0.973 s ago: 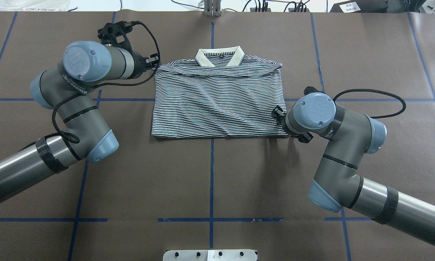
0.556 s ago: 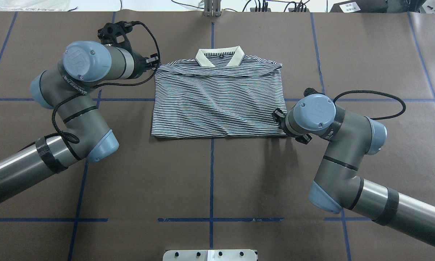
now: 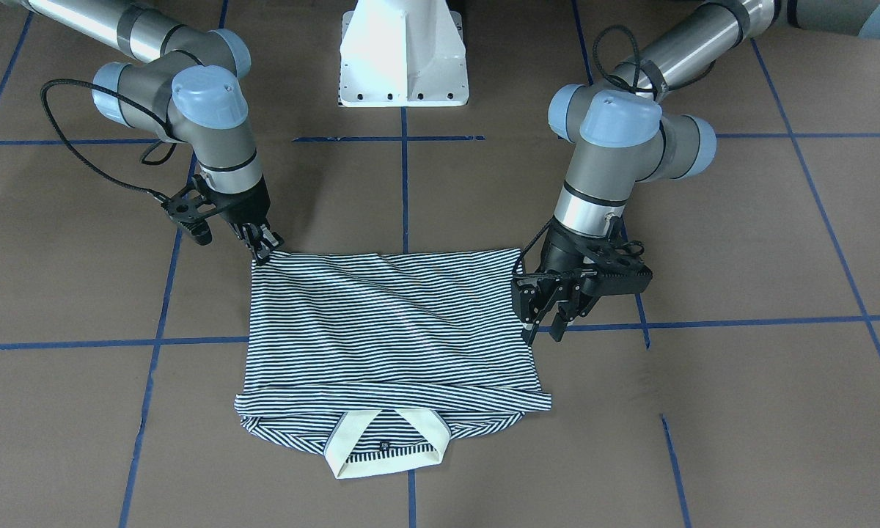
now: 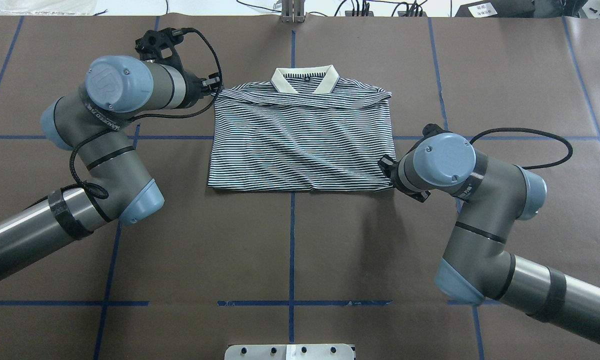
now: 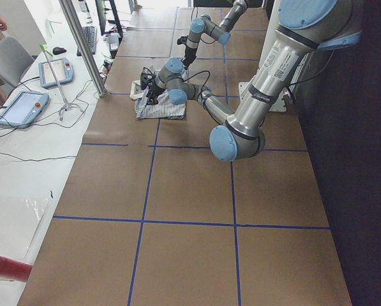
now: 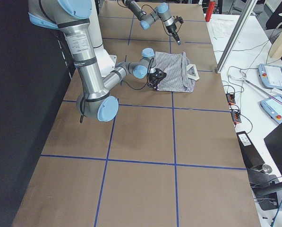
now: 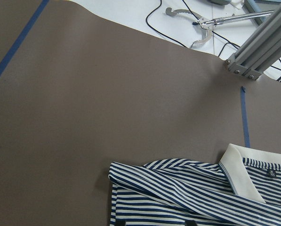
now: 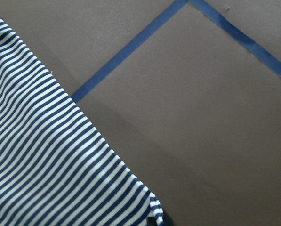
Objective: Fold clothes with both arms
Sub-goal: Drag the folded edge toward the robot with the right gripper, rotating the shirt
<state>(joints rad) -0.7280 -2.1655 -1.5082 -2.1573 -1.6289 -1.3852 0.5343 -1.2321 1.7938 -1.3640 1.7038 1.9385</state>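
Arms come in from both sides of the brown table (image 4: pixel 290 250), each bent sharply at the elbow with the wrist turned in toward the polo shirt (image 4: pixel 300 140). The left arm (image 4: pixel 115 100) reaches to the shirt's far left shoulder. Its left gripper (image 3: pixel 545 326) hangs above the cloth by the side edge, fingers pointing down and spread apart, holding nothing. The left wrist view looks down on the folded shoulder corner from some height. The right arm (image 4: pixel 445 160) is doubled back on itself, its wrist tipped down at the shirt's near right corner. There the right gripper (image 3: pixel 262 248) has its fingers drawn together at the hem corner, and the right wrist view shows that striped corner running straight into the dark fingertip, so it appears pinched. The shirt lies flat as a rough rectangle across the centre blue tape line (image 4: pixel 291 240), with a fold running across just below the cream collar (image 4: pixel 330 80), which sits on the edge farthest from the white pedestal (image 3: pixel 403 51).
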